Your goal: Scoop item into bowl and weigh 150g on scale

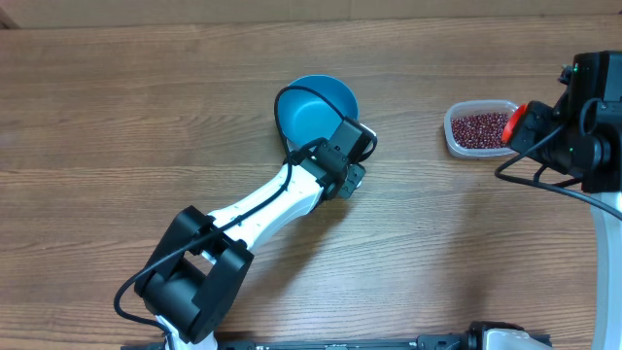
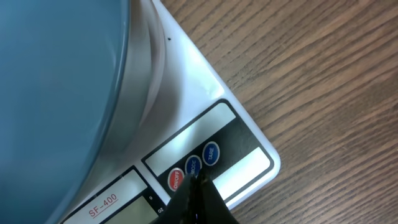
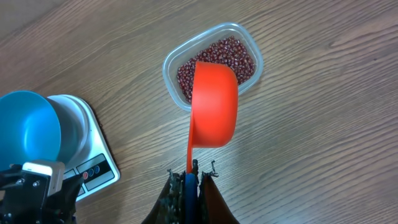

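The bowl [image 1: 316, 107] sits on the scale [image 2: 249, 134], near the middle of the counter [image 1: 117, 117]. The left hand [image 2: 196, 186] is over the scale's front panel, tips at the button row [image 2: 211, 154]. Well apart to the right lies the plastic tub [image 1: 457, 142] with the beans [image 1: 481, 126] in it — the scoop [image 3: 214, 106], gripped by the right hand [image 3: 189, 180], hangs above its near edge.

Left arm [image 1: 274, 199]: white links between chunky black joint housings, a black cable looping alongside. Right arm [image 1: 586, 136]: black housing, white curved link, black cables. Left gripper [image 2: 198, 186]: dark, tapered.
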Controlling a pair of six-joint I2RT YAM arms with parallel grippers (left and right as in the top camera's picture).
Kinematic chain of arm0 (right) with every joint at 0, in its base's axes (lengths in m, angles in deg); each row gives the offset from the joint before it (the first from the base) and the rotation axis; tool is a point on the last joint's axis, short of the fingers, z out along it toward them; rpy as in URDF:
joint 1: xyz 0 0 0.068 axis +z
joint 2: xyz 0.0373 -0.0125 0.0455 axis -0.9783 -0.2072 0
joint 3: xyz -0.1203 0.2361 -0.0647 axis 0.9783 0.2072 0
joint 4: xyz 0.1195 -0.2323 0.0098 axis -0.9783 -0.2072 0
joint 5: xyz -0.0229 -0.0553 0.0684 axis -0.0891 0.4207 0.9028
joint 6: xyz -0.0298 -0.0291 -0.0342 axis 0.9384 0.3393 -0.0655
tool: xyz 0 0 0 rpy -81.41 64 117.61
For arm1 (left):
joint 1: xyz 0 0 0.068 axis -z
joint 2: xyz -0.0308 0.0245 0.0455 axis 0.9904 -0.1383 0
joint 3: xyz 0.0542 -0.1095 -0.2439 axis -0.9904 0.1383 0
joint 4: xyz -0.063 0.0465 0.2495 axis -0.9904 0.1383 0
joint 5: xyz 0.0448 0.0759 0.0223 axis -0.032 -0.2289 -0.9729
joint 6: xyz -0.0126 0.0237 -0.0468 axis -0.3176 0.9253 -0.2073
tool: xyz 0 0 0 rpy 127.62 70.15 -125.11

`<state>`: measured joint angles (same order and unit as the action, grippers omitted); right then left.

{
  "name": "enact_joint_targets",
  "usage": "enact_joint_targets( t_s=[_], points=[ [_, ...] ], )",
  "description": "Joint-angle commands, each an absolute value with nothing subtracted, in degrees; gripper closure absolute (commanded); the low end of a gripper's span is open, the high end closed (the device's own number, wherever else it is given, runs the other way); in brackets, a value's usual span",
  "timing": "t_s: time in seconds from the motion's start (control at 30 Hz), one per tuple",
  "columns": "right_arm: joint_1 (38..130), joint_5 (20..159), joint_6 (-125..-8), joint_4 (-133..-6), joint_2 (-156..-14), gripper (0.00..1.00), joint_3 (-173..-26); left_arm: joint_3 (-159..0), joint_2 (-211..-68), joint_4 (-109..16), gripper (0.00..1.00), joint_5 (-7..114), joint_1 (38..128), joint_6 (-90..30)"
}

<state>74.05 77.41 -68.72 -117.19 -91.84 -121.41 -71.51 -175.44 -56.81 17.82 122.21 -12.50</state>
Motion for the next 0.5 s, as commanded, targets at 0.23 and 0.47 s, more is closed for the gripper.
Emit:
enact_joint_targets(
  t_s=[0.23,0.47],
  points=[
    [74.2,77.1,-68.9,-115.9,-91.5,0.96,-122.8,-71.5,-176.6,-57.0,0.96,15.0,122.5,-12.8],
    [74.2,77.1,-68.9,-115.9,-91.5,0.96,-122.8,-71.5,-179.4,-57.2,0.96,15.1,122.5,-12.9]
  ],
)
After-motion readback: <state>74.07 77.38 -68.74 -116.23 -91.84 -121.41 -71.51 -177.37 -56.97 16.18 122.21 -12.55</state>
